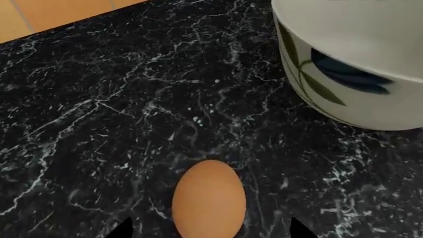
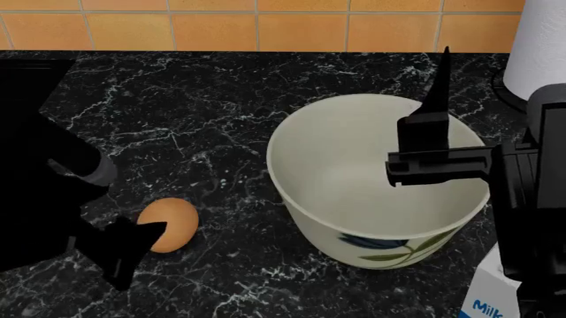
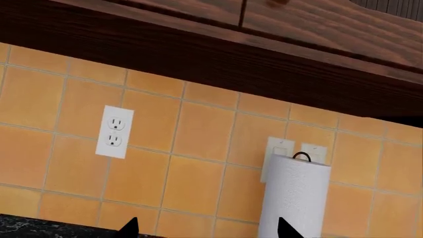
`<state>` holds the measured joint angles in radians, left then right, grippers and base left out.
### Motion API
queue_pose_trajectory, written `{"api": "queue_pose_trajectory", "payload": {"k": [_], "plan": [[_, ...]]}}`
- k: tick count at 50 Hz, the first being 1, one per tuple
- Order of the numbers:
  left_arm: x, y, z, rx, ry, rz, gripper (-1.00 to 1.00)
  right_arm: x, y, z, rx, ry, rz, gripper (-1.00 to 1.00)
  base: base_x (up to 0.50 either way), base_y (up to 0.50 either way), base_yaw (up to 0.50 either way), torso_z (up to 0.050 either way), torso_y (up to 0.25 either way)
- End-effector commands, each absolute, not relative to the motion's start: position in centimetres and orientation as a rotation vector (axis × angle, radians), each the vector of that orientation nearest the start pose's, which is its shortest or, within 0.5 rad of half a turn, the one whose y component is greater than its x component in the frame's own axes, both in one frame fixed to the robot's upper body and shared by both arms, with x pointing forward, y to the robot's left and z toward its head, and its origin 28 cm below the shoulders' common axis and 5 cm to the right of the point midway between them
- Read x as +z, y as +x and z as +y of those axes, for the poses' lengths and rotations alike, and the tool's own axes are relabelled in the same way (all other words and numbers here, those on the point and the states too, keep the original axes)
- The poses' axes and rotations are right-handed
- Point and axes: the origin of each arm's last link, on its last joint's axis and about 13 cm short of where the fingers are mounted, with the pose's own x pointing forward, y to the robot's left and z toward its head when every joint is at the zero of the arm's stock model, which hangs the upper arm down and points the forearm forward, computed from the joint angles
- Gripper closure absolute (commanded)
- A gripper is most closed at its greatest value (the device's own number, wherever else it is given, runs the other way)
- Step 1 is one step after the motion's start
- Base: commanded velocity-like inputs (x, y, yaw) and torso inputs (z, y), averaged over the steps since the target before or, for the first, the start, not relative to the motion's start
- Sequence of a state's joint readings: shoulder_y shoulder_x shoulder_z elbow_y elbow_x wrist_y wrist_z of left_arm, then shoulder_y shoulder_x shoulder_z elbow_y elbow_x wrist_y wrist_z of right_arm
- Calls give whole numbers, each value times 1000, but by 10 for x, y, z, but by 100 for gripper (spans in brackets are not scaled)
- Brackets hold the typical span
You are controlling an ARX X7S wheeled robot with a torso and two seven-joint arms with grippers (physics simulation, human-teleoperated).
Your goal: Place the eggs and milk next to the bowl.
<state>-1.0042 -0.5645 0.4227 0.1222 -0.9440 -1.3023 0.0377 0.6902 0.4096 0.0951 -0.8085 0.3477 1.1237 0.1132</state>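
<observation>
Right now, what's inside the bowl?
Nothing shows inside the bowl: its visible inner wall and floor are bare cream. The right claw hangs in front of its far right side and covers part of the interior there, so that patch cannot be checked.

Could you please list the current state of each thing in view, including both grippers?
egg: lying on the counter, left of the bowl, between the open fingers.
bowl: upright, empty.
milk: upright beside the bowl, partly hidden.
left gripper: open.
right gripper: open, empty, raised toward the wall.
paper-towel roll: upright.
</observation>
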Motion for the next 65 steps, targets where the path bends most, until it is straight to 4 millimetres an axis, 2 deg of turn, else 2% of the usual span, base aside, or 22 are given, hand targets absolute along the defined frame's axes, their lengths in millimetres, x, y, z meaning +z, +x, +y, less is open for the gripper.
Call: {"api": "queue_pose_trajectory", "payload": {"k": [1,30,65], "plan": [[207,318,255,-554,199,523,-100,259,233,-159,-58,-207,-361,-100,0,0,0,0,0],[187,342,246,-574,212,569,-100,255,233,-162,-71,-208,-351,-100,0,0,0,0,0],[169,348,238,-598,212,608,-100,249,232,-164,-81,-209,-337,-100,0,0,0,0,0]]}}
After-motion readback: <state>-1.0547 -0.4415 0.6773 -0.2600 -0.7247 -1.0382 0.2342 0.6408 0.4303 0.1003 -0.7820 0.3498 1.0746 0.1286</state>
